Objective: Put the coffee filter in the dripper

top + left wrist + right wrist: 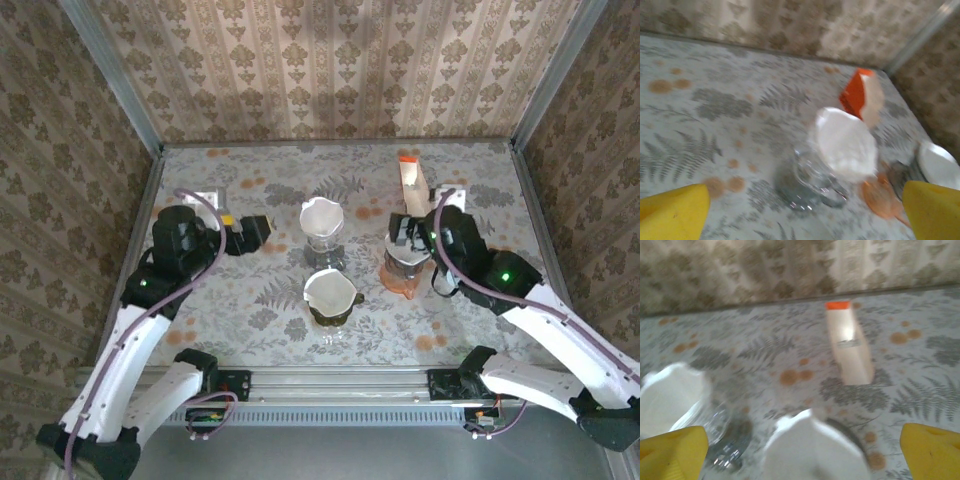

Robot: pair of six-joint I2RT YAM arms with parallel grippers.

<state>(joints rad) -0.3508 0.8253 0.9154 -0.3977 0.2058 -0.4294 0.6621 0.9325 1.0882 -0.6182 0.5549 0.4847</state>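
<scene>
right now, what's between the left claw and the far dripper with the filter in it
Nothing: in the top view the stretch of table between the left claw and that dripper is bare.

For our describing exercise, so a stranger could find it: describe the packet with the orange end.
Take the table with the leafy cloth and look at its far right part, near the back wall. The packet is there, just beyond the orange dripper. It is a pale oblong with a bright orange end, unlike the round drippers nearby.
</scene>
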